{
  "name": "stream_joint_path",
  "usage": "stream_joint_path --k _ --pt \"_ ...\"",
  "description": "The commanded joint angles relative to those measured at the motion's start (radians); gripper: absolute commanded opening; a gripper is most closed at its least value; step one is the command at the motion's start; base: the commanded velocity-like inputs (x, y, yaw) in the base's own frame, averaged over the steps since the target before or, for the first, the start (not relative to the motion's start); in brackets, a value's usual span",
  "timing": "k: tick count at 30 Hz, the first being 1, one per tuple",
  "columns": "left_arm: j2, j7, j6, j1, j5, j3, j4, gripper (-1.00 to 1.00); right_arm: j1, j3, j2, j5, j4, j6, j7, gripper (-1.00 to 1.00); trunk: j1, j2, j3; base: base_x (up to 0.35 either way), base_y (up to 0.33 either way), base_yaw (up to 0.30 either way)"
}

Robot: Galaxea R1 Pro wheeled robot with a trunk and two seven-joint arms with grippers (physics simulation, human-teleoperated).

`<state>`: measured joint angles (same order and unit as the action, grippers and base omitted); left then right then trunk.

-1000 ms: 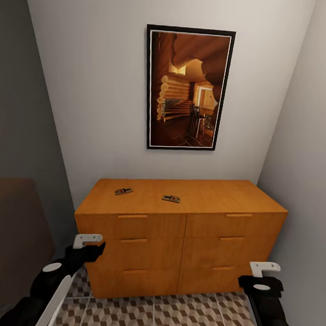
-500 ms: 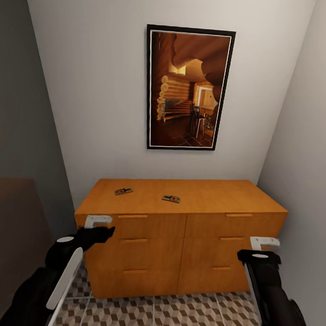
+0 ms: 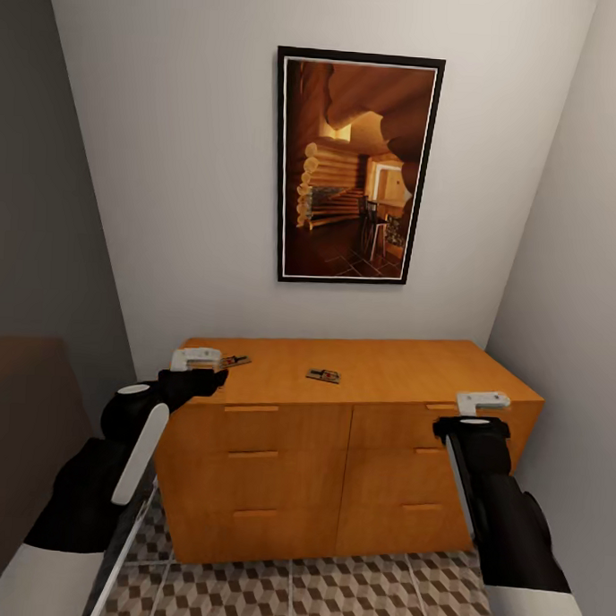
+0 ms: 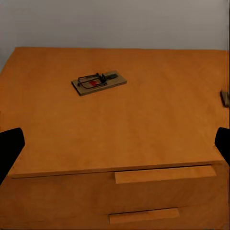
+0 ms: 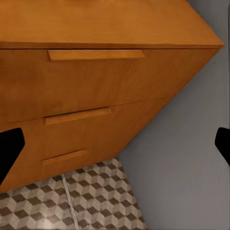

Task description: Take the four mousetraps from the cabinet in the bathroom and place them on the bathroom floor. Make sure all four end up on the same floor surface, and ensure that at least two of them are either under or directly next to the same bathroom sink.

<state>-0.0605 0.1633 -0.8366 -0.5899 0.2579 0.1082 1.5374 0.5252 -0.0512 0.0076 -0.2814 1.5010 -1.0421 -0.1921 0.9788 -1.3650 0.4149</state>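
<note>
Head view: both arms have risen over the past second, from low in front of the drawer fronts to cabinet-top height. The left gripper (image 3: 198,360) now hangs at the left front corner of the cabinet (image 3: 338,435), just beside the nearer mousetrap (image 3: 235,361); a 2nd mousetrap (image 3: 323,375) lies further right, well apart from it, near the middle of the top. The right gripper (image 3: 481,402) sits at the right front edge, level with the top drawer handle. The lift reads as the opening of a 1st pick, with the left arm the likelier to take the nearer trap. Only 2 traps show on the top, and none lies on the bathroom floor (image 3: 313,595), so the task looks barely begun. Both forearms slope up and forward from the shoulders; whether the fingers are spread cannot be told here.

Left wrist view: the nearer mousetrap (image 4: 99,82) lies flat ahead on the orange top, its metal bar and red spot up. The dark fingertips sit wide apart at the frame's edges, empty. The 2nd trap's edge (image 4: 224,98) just shows.

Right wrist view: the camera faces the drawer handles (image 5: 96,54) and patterned tiles (image 5: 86,201); the fingers are spread wide, holding nothing.
</note>
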Motion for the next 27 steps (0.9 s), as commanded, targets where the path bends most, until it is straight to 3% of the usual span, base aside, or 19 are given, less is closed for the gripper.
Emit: stream_joint_path --k 1,8,17,19,24,27 --pt "0.0 0.01 -0.004 -0.009 0.011 0.002 0.001 1.0 0.007 0.001 0.001 0.005 0.001 -0.005 -0.006 1.0 0.0 -0.001 0.001 0.0 0.0 0.0" --pt "0.013 0.014 -0.004 -0.053 0.009 0.002 0.001 1.0 0.028 0.005 0.003 0.004 0.001 -0.005 -0.007 1.0 0.0 -0.001 0.001 0.0 0.0 0.0" --pt "0.028 0.025 -0.006 -0.083 -0.06 0.002 0.0 1.0 0.065 0.008 0.032 0.009 -0.002 -0.005 -0.005 1.0 0.0 -0.001 0.001 0.0 0.0 0.0" --pt "0.031 0.024 -0.014 -0.085 -0.084 0.003 -0.002 1.0 0.089 0.008 0.048 0.011 -0.007 -0.005 -0.004 1.0 0.0 -0.001 0.001 0.0 0.0 0.0" --pt "0.033 0.024 -0.051 -0.087 -0.103 0.004 -0.004 1.0 0.148 0.009 0.09 0.016 -0.032 -0.005 0.001 1.0 0.0 -0.001 0.001 0.0 0.0 0.0" --pt "0.034 0.024 -0.082 -0.087 -0.109 0.006 -0.005 1.0 0.221 0.01 0.136 0.018 -0.111 -0.005 0.012 1.0 0.0 -0.001 0.001 0.0 0.0 0.0"
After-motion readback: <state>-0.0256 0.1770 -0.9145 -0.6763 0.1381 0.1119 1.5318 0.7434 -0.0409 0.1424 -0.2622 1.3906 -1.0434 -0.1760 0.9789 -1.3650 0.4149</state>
